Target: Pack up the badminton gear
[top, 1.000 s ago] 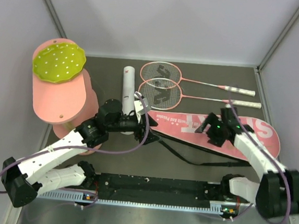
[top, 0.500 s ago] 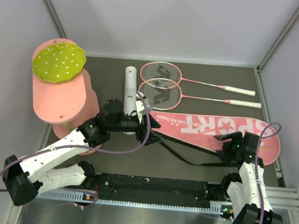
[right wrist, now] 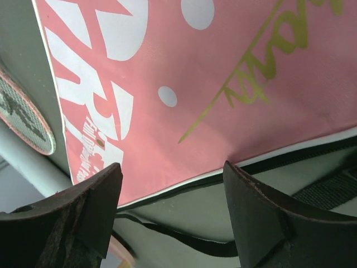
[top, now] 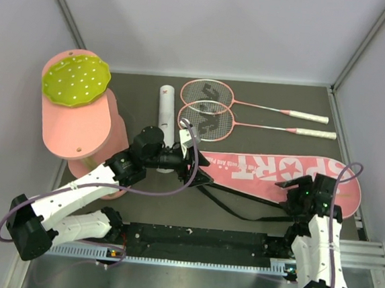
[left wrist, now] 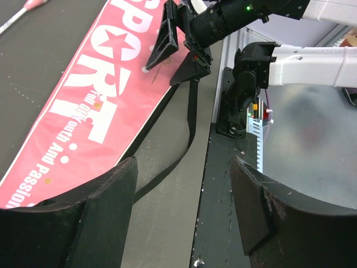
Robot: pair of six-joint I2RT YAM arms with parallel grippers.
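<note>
The pink bag [top: 277, 173] lettered "SPORT" lies flat across the middle of the table, and its black strap [top: 241, 205] trails toward the near edge. Two pink-framed rackets [top: 210, 92] [top: 211, 119] lie side by side behind it, with a white tube [top: 165, 108] to their left. My left gripper [top: 205, 170] is open and empty at the bag's narrow left end. In its wrist view it hangs [left wrist: 184, 206] over the strap [left wrist: 187, 139] beside the bag [left wrist: 83, 106]. My right gripper [top: 289, 195] is open and empty at the bag's near edge. In its wrist view it frames [right wrist: 173, 206] that bag [right wrist: 223, 84] edge.
A big pink cylinder [top: 79, 127] topped by a yellow-green dotted disc [top: 75, 83] stands at the left. Grey walls close in the back and sides. The black rail [top: 197, 242] with the arm bases runs along the near edge.
My right arm has pulled back from over the bag to its near edge, uncovering the lettering. The bag has shifted slightly. My left gripper has crept a little to the right.
</note>
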